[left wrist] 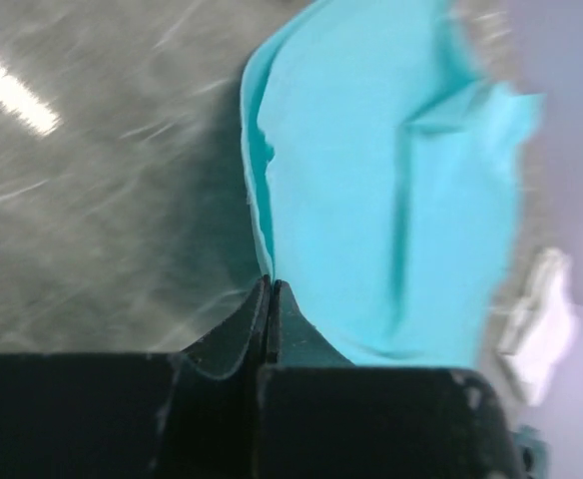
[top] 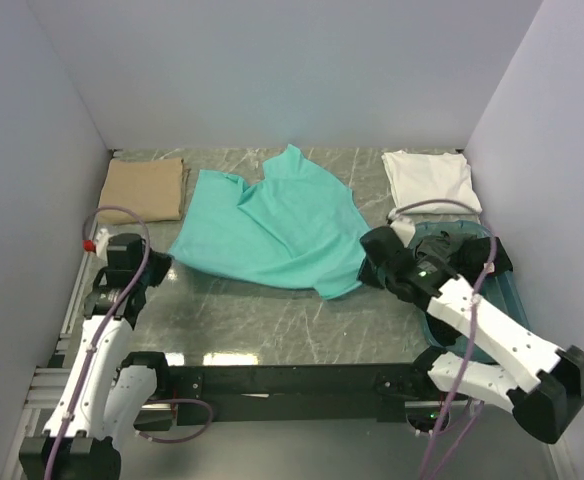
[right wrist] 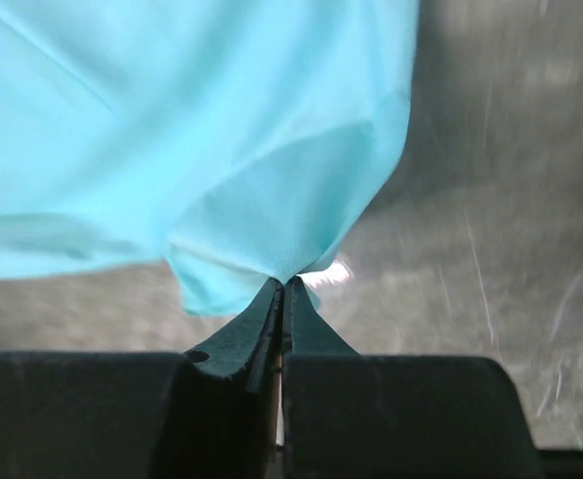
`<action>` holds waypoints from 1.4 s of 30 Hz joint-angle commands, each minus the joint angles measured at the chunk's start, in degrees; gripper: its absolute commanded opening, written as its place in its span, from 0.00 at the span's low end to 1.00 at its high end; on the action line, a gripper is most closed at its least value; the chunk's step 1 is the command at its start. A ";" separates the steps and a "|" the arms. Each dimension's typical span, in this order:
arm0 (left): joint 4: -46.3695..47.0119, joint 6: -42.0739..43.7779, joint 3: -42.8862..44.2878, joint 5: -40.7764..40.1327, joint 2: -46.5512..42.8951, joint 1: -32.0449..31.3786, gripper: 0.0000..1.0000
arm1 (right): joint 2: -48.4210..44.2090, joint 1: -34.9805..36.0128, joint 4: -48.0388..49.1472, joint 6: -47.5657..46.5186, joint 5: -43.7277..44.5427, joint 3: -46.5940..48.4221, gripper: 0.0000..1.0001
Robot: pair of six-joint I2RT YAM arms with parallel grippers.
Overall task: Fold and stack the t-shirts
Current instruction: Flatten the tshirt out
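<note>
The teal t-shirt (top: 267,225) is spread loosely over the middle of the marble table, held up at two near corners. My left gripper (top: 155,263) is shut on its left edge; in the left wrist view the teal cloth (left wrist: 391,190) runs up from my pinched jaws (left wrist: 271,284). My right gripper (top: 364,262) is shut on its right corner; in the right wrist view the cloth (right wrist: 192,140) hangs from my closed jaws (right wrist: 283,284). A folded tan t-shirt (top: 144,188) lies at the back left. A folded white t-shirt (top: 429,180) lies at the back right.
A blue-green plastic tub (top: 502,285) stands at the right, partly under my right arm. White walls close in the table at the back and both sides. A small red and white part (top: 90,243) sits on my left arm's wrist.
</note>
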 commanded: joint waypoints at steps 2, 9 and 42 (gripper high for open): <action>0.10 -1.34 10.17 0.77 -3.25 0.05 0.01 | -5.00 -2.48 -2.10 -5.72 9.63 10.41 0.00; -0.34 -2.13 24.05 -2.30 -2.82 0.05 0.01 | -10.28 -6.61 -2.54 -14.34 14.21 28.14 0.00; -2.54 3.94 57.58 -8.29 -4.58 0.05 0.01 | -14.95 -6.97 -10.01 -27.44 -1.71 60.27 0.00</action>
